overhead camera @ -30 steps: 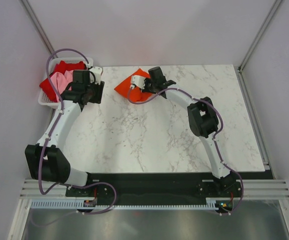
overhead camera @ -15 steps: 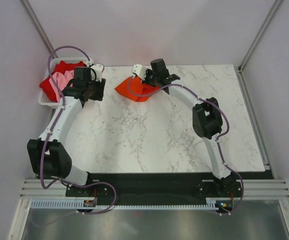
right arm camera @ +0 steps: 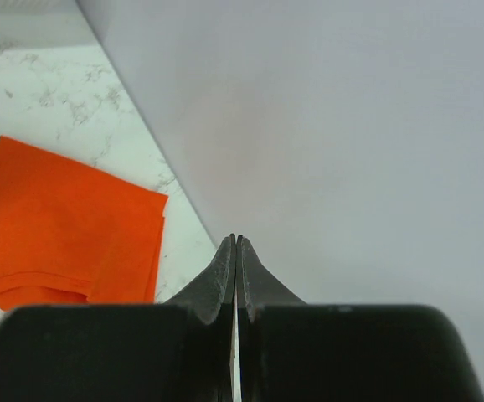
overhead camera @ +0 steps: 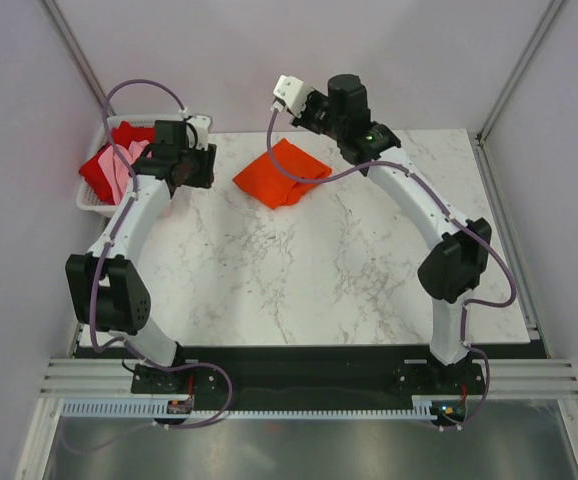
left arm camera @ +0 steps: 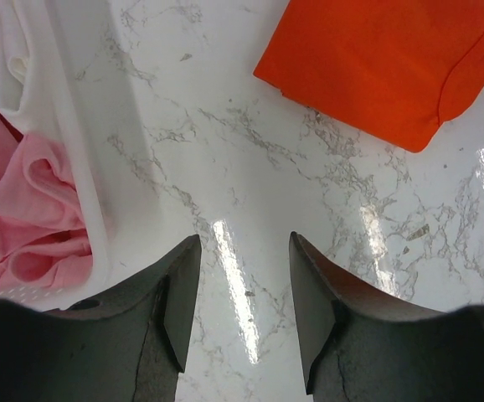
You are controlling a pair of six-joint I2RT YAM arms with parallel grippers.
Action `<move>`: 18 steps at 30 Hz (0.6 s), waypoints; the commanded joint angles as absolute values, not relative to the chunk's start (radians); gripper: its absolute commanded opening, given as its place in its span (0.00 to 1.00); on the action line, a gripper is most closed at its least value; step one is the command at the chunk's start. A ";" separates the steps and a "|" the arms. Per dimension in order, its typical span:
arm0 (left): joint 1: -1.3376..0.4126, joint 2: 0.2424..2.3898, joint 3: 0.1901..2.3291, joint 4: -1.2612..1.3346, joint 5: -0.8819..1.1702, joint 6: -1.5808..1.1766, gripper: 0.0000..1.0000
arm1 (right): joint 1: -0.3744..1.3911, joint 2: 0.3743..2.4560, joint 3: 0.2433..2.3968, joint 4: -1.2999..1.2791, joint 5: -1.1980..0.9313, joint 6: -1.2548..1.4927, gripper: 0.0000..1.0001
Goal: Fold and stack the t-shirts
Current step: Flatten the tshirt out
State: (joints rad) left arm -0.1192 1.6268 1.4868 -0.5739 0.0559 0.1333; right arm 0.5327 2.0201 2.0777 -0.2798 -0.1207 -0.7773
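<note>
Right hand, shut and empty, has lifted off folded orange-red t-shirt; left hand hangs open beside basket, so pink t-shirt there looks next.

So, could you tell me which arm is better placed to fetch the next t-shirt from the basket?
Probably the left: its gripper stands open beside the basket, next to the pink t-shirt. The right gripper is shut near the back wall.

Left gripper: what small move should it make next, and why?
Probably shift left over the basket to the pink t-shirt: the left gripper hangs open above the table, and the orange t-shirt already lies folded.
</note>
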 commanded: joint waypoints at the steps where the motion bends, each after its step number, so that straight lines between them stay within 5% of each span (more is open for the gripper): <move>1: -0.118 1.634 1.542 -0.561 0.086 0.092 0.54 | 0.534 1.908 2.074 -0.262 -0.112 -0.765 0.00; 12: -0.120 1.617 1.623 -0.563 0.028 0.147 0.52 | 0.566 1.862 2.414 -0.262 -0.137 -0.730 0.00; 18: -0.120 1.617 1.626 -0.568 0.041 0.147 0.52 | 0.565 1.819 2.309 -0.235 -0.133 -0.779 0.00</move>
State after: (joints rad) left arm -0.1192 1.6333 1.6009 -0.5739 0.0452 0.1314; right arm 0.5667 1.8458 2.3775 -0.2379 -0.1291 -0.7582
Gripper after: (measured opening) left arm 0.524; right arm 0.010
